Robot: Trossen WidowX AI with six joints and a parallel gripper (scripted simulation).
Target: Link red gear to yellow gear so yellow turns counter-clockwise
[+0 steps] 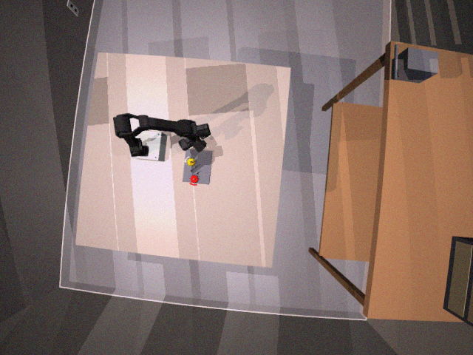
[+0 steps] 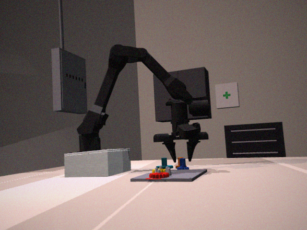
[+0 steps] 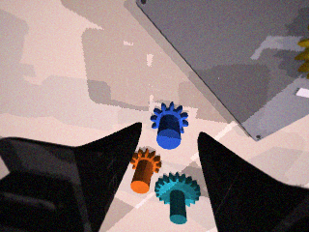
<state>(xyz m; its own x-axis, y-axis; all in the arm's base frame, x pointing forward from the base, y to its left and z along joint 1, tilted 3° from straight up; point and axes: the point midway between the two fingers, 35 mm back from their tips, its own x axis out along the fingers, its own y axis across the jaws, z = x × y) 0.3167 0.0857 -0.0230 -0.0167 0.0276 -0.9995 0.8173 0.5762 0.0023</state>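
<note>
- Red toothed gear (image 1: 194, 177) (image 2: 159, 175), seated at the near left part of the flat grey board (image 1: 204, 168) (image 2: 183, 175) (image 3: 222, 48), which lies on the pale surface (image 1: 229, 214) (image 2: 198, 202) (image 3: 48, 121).
- Yellow toothed gear with a black stripe (image 1: 190, 162) (image 2: 161, 170) (image 3: 304, 55), on the board too, farther back than the red one.
- Teal loose gear with a wide toothed disc and an upright round handle (image 2: 164, 162) (image 3: 178, 193), standing on the surface beyond the board.
- Short grey pegs with tapered tops (image 2: 169, 171), rising from the board close to the red and yellow gears.
- Orange loose gear with a small toothed disc and an upright round handle (image 2: 179, 160) (image 3: 142, 171), off the board, partly behind the blue one.
- Black two-fingered pincer (image 1: 193, 145) (image 2: 182, 161) (image 3: 169, 130), pointing down above the loose gears, partly open and gripping nothing.
- Blue loose gear with a toothed disc and an upright round handle (image 2: 183, 164) (image 3: 169, 130), beyond the board's far edge, below the pincer.
</note>
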